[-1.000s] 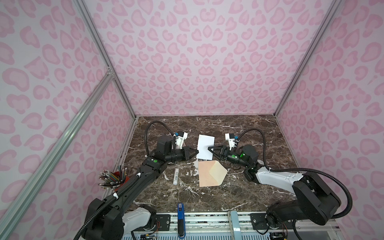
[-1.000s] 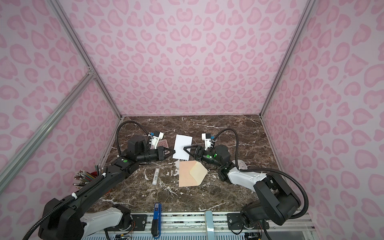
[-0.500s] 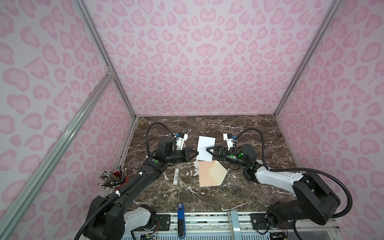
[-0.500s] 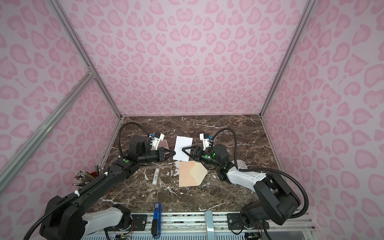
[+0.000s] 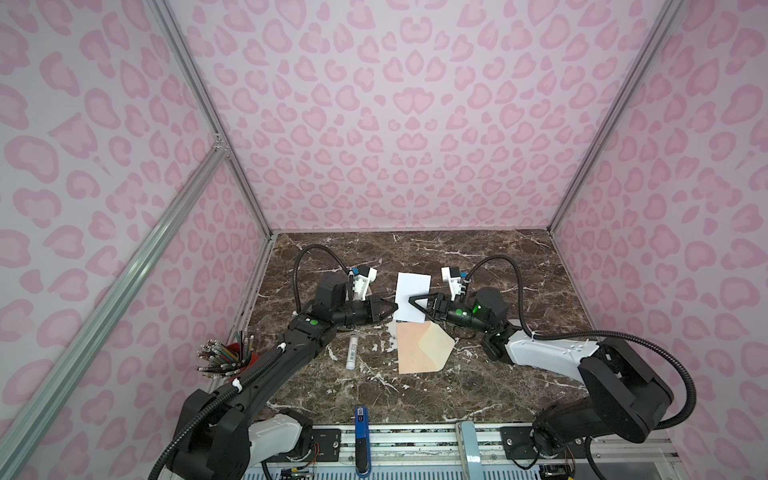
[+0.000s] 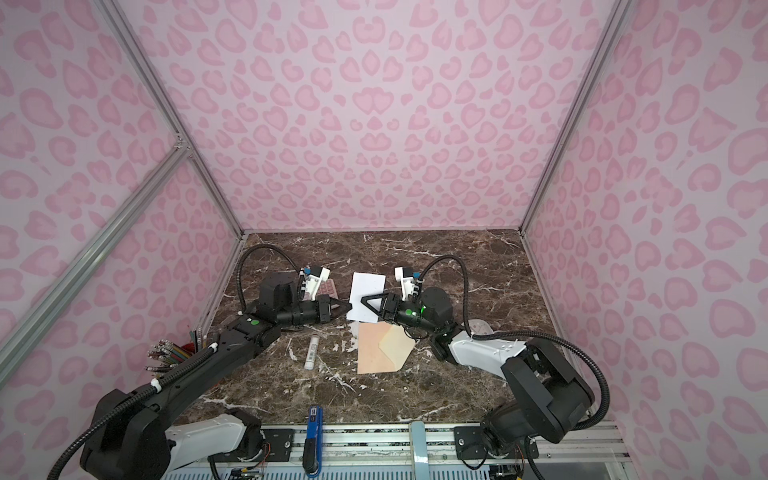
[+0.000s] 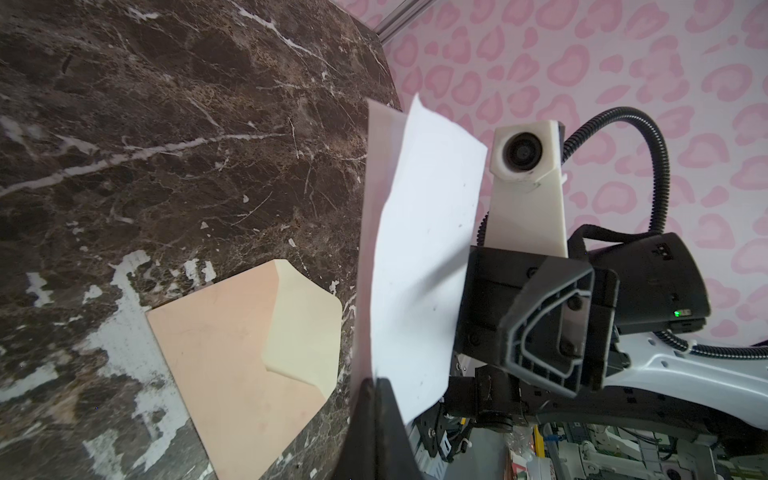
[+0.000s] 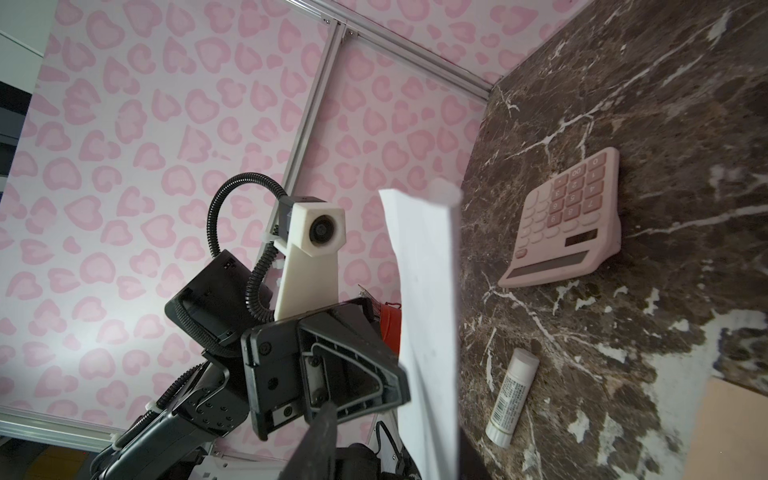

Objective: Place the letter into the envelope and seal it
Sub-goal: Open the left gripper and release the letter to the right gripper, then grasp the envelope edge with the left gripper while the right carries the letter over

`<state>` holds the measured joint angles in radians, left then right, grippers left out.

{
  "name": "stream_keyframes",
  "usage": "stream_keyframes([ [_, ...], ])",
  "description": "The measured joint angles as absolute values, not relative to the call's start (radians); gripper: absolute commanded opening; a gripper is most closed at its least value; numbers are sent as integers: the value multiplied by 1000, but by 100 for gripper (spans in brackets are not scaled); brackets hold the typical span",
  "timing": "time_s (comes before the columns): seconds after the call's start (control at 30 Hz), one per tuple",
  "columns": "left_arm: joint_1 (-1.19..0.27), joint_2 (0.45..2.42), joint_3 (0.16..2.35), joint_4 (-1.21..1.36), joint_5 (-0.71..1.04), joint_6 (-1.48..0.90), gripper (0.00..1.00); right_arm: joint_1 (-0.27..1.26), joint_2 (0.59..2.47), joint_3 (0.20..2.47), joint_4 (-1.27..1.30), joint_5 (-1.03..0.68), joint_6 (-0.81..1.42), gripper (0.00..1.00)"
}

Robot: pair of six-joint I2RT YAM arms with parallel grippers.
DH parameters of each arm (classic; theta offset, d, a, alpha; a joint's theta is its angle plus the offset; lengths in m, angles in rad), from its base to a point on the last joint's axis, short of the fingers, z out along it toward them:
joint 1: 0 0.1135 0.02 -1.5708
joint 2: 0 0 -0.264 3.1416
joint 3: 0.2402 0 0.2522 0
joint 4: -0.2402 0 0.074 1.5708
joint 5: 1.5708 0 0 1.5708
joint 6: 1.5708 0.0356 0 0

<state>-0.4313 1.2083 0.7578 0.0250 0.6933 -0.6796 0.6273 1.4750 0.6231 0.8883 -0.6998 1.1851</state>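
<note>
Two wrist views settle what both top views leave vague. Both top views show the letter lifted off the bench, bridging the gap between the left jaws and the right jaws. The left wrist view shows the left jaws clamped tight on one edge of the sheet, which runs straight out from their tips. The right wrist view shows the right jaws parted. One dark finger stands clear of the sheet's face with a gap, so the other edge sits in their mouth unpinched; the second finger is out of sight. Only that view shows the whole pink calculator, lying just past the left jaws on the side away from the robot's base. In a top view only a corner of it peeks out beside the left wrist camera.

The bench is dark brown marble with white veins, walled on three sides by pink leopard-spot panels in aluminium framing.

Well behind the left jaws, beside that arm, a red cup bristles with pencils. A white glue stick lies flat near the left jaws, toward the base. The envelope lies flat on the bench below the letter, between the two jaws and nearer the base. Its cream flap is on the right jaws' side. A blue tool rests at the front rail.
</note>
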Motion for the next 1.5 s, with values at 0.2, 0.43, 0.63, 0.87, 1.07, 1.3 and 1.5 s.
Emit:
stream_keyframes([
  [0.2,-434,1207,756,23,695,-679,9,633,1478,632,848,-695,1162,22],
  [0.43,-433,1191,756,7,691,-668,44,632,1431,636,723,-665,1100,7],
  [0.63,-428,1147,773,-36,677,-642,59,610,1363,635,603,-640,1041,2],
  [0.87,-422,1127,784,-124,614,-586,58,559,1255,610,406,-602,930,1],
  [1.07,-461,1155,784,-181,537,-542,56,514,1169,559,243,-571,838,1],
  [1.3,-517,1197,733,-169,472,-527,54,495,1108,494,118,-527,765,2],
  [1.5,-558,1245,686,-115,448,-549,52,489,1112,464,57,-516,748,3],
])
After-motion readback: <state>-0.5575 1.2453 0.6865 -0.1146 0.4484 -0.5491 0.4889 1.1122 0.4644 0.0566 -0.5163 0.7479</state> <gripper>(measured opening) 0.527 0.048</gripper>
